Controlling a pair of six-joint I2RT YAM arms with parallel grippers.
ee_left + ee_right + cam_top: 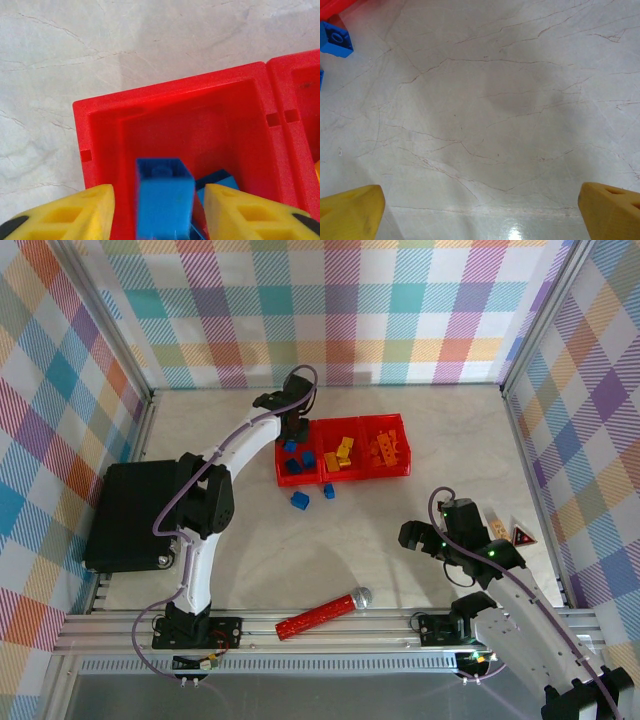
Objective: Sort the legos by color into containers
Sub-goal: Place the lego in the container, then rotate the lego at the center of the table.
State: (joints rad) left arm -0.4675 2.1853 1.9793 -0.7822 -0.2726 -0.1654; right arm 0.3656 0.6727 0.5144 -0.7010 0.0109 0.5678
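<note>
Both arms are white tubes between black joints, on black bases bolted to the silver rail (330, 640). A lilac cable runs up each from the rail, looping free on the left arm (198, 575). Small green lights glow on the right arm (520, 600) just beyond the rail. The left gripper (159, 187) and right gripper (481, 189) have blunt yellow plastic fingers (75, 215) — the left's show square hollows.

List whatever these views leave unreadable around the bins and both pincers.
- Left wrist: the blue brick between the fingers of the left pincer is blurred and cut by the bottom edge; its support is unclear.
- Top external: the left arm covers the left bin's back part.
- Top external: the triangle-marked item is too small to identify.
- Right wrist: a blue piece is cropped by the left edge.
</note>
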